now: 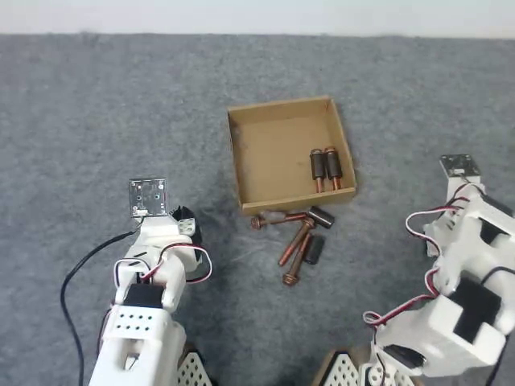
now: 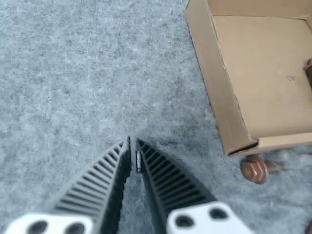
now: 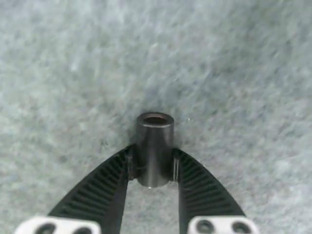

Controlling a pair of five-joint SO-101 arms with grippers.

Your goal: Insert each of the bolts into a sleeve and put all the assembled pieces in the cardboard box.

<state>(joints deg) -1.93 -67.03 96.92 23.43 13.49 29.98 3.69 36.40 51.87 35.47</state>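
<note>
Right claw (image 3: 152, 154) is clamped on one dark sleeve (image 3: 155, 130), pinched across the lower body, bore end free and pointing away from the wrist, low over the grey mat (image 1: 96, 121). That's at about 4 o'clock from the cardboard box (image 1: 235, 161)

Left claw (image 2: 133, 144) is pinched together on nothing and parked at 8 o'clock from the box, near its corner

Handling, my read: the sleeve is a small rigid metal tube, light with a smooth wall, so likely slippery. A side grip at mid-body is right since it keeps the bore clear. Bolts (image 1: 296, 241) are stiff and coppery and will roll on the mat. Take one by the shank close to the head, leaving the tip free to enter

Count:
- 2 assembled pieces (image 1: 318, 165) in the box, against its 3 o'clock wall
- 3 bolts in a heap at 6 o'clock, just outside the box
- 2 loose sleeves (image 1: 322, 215) in that heap; can't tell if either is already on a bolt
- 1 sleeve in the right claw
</note>
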